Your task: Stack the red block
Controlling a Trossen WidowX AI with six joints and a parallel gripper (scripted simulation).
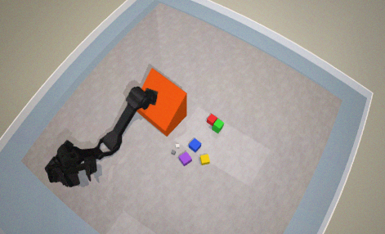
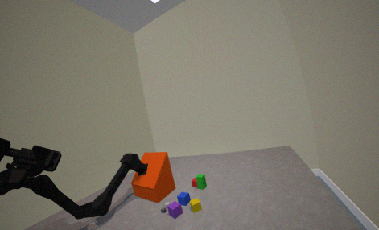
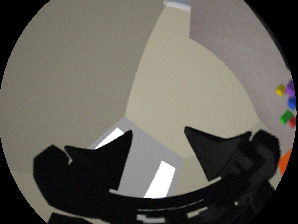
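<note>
Right of centre in the top view, the red block lies on the floor touching the green tower, well apart from the gripper, which is at the far lower left. Its jaws stand apart, holding nothing, as the wrist view shows. Only the exterior view reveals the green tower rising taller than the red block.

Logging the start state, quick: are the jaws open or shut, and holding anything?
Gripper: open, jaws wide apart, holding nothing; red block sits on the floor beside the green tower.
</note>
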